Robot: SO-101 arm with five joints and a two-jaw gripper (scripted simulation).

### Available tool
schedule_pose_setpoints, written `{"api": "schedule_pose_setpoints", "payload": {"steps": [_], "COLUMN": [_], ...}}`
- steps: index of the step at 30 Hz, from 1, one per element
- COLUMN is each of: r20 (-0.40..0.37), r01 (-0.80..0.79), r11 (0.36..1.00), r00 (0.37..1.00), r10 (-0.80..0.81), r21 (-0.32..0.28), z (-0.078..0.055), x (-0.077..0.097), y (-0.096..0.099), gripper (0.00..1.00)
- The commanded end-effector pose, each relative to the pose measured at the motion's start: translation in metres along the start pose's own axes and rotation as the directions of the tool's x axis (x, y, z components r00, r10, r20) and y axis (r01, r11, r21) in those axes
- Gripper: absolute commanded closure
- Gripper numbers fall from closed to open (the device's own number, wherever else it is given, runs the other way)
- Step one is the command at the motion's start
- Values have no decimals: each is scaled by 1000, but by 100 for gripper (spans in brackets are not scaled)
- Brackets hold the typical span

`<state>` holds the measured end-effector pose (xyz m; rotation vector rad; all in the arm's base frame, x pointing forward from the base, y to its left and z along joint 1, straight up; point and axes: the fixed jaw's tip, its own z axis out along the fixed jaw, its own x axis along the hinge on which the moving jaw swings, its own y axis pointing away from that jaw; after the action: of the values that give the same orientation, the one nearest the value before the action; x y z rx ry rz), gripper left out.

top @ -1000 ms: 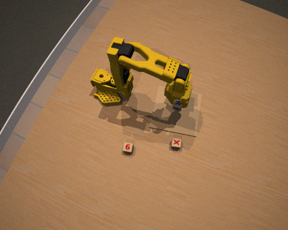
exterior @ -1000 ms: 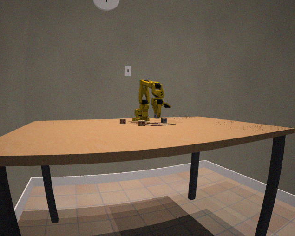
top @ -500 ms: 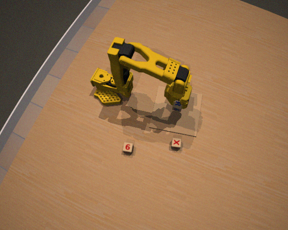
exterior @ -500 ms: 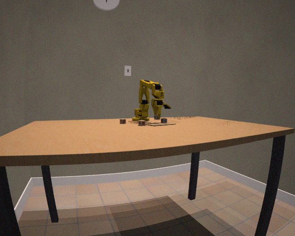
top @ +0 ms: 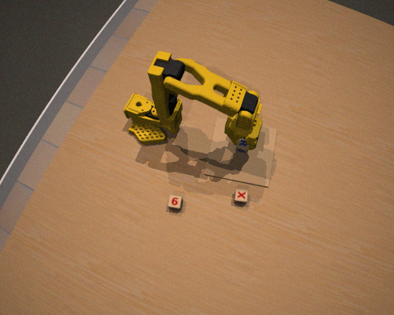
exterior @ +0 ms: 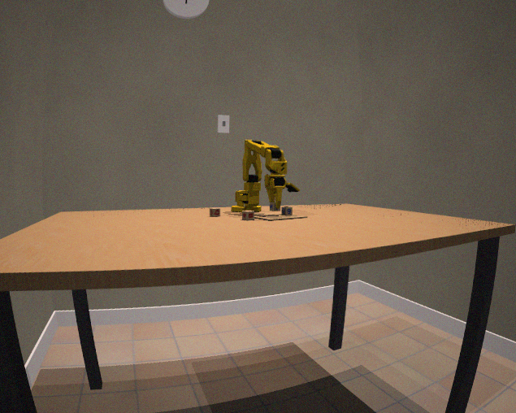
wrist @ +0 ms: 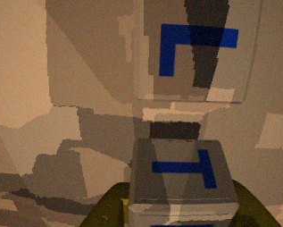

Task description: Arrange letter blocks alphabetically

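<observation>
Gripper: closed on the held block, one finger at either side; whether the block touches the mat, I cannot tell
Held block: grey in shadow, squared, blue T on a side in the wrist view, blue R uppermost, seen from the top view
L block: on the mat, blue L up, just beside the held block with a gap between; the gripper hides it from the top view
Mat: thin, pale, four-cornered, flat, heavily shadowed
X block: cream, red X up, off the mat, near its dark-lined edge
6 block: cream, red 6 up, off the mat, well apart from the X block
Surface: tan, streaky wood grain
Wall: mottled grey-green, behind everything
</observation>
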<state>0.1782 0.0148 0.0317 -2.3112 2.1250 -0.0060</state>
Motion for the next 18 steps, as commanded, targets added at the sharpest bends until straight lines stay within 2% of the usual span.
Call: {"api": "schedule_pose_setpoints", "payload": {"steps": [1, 18], "r20": [2, 2], "r01": [-1, -1], "r11": [998, 998], "r00": [1000, 1000], "r10": [0, 0], "r21": [55, 55], "z": [-5, 1], "x": [0, 0], "y": [-7, -7], "gripper": [100, 100]}}
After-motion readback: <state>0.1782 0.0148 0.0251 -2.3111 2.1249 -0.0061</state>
